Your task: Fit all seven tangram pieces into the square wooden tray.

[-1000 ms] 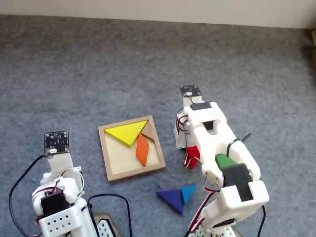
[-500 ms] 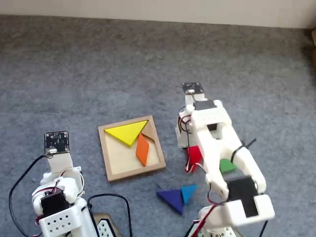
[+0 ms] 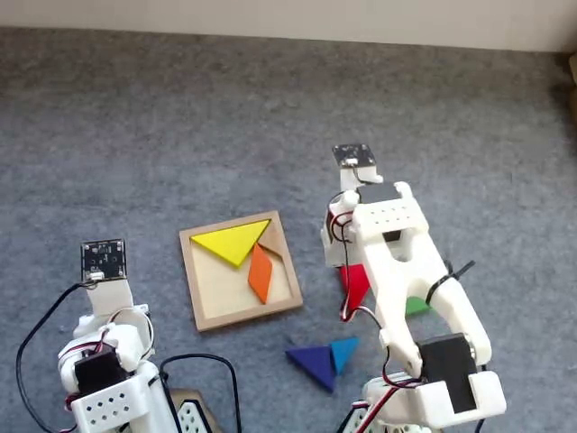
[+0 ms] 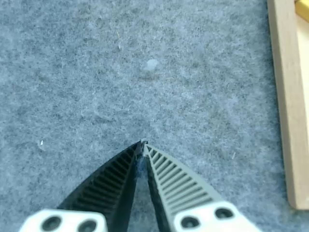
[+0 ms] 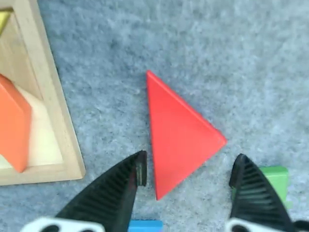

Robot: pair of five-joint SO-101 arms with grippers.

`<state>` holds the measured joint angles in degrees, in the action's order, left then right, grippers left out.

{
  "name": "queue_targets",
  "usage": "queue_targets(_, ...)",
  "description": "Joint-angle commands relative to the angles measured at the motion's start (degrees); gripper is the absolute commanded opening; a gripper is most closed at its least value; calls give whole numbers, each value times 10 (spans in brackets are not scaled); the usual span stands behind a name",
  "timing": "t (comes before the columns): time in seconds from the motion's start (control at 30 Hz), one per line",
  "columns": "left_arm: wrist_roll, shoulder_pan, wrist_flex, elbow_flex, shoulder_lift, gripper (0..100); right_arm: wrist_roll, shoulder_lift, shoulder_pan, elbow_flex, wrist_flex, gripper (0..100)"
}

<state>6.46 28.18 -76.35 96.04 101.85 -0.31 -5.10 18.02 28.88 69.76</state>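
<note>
Right of frame centre, the right claw gapes open over a red triangular tangram piece. The left claw is closed, empty.

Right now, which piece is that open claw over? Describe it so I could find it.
Find the square wooden tray; just off its edge, over the grey carpet, the right gripper hangs open. Below it lies a flat red triangle. It is the only red piece; its neighbours are a green piece and a blue piece.

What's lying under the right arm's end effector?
A red triangle lies flat on the carpet below the open end effector. A green piece sits beside it, partly covered by the end effector.
</note>
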Motion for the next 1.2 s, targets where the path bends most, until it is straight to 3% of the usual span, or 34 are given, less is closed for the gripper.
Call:
queue_targets(0.0, 4, 6, -2, 12, 23, 6, 4, 36, 23, -24, 6, 276)
queue_targets(0.5, 4, 6, -2, 12, 23, 6, 7, 98, -6, -25, -27, 280)
queue_targets(0.63, 4, 6, -2, 12, 23, 6, 8, 100, -12, -50, -8, 365)
queue_targets(1.17, 4, 6, -2, 12, 23, 6, 76, 102, 18, -64, -3, 378)
